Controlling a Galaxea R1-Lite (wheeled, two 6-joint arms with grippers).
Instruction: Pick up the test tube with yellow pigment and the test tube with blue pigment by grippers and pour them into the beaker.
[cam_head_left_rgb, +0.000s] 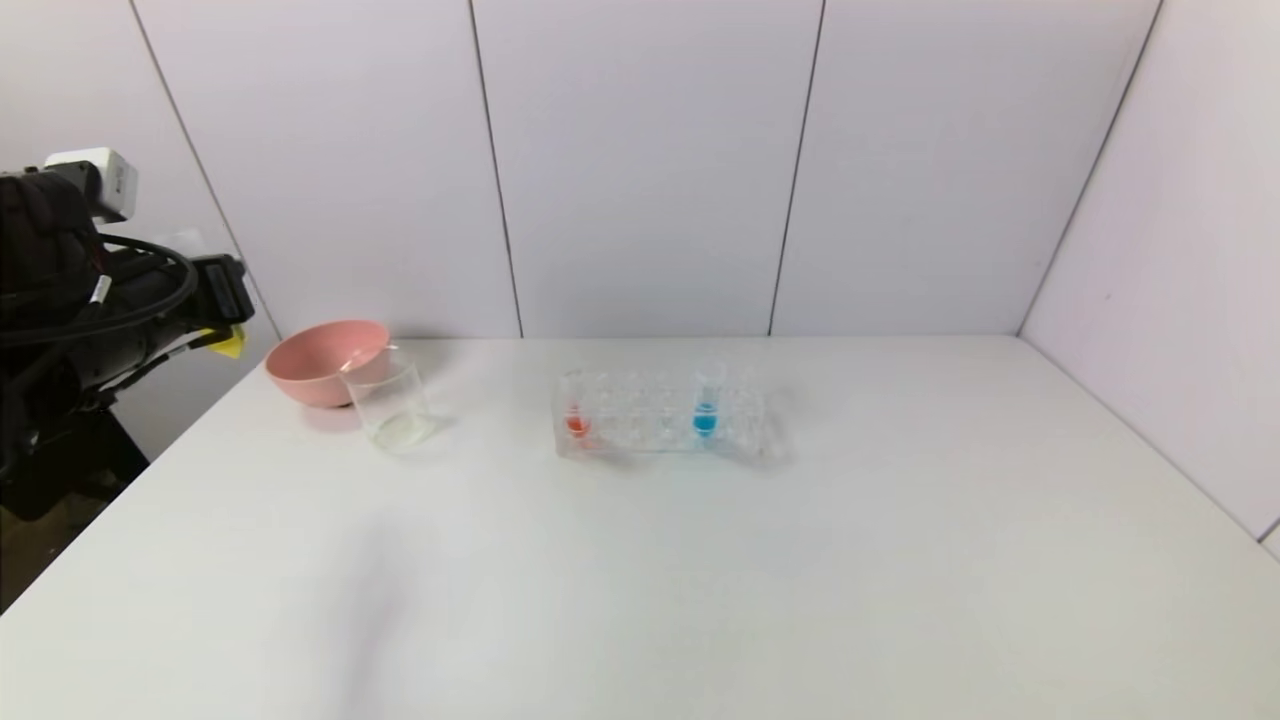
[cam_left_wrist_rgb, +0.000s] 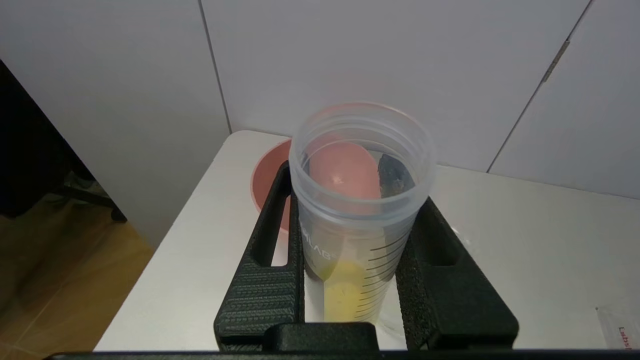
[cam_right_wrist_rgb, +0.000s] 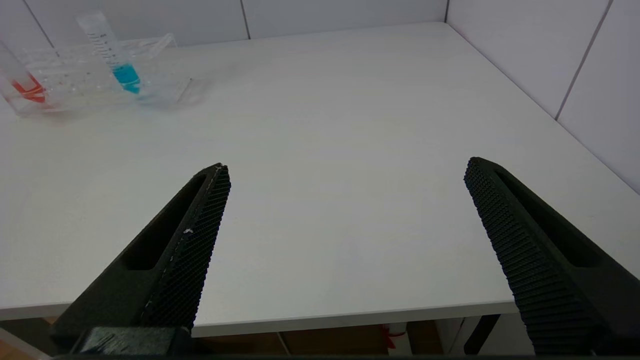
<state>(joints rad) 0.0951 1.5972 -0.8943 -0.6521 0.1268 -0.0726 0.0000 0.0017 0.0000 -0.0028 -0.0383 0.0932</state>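
Observation:
My left gripper (cam_left_wrist_rgb: 345, 175) is shut on the test tube with yellow pigment (cam_left_wrist_rgb: 350, 295), a clear graduated tube with yellow liquid at its bottom. In the head view that gripper (cam_head_left_rgb: 222, 292) is raised off the table's far left edge, the tube's yellow end (cam_head_left_rgb: 232, 343) showing below it, left of the beaker (cam_head_left_rgb: 395, 405). The test tube with blue pigment (cam_head_left_rgb: 706, 412) stands in the clear rack (cam_head_left_rgb: 660, 432); it also shows in the right wrist view (cam_right_wrist_rgb: 122, 70). My right gripper (cam_right_wrist_rgb: 347, 167) is open and empty over the table's front edge, out of the head view.
A pink bowl (cam_head_left_rgb: 325, 362) stands just behind the beaker and shows under my left gripper (cam_left_wrist_rgb: 265, 185). A tube with red-orange liquid (cam_head_left_rgb: 577, 422) stands at the rack's left end. White wall panels close the back and right sides.

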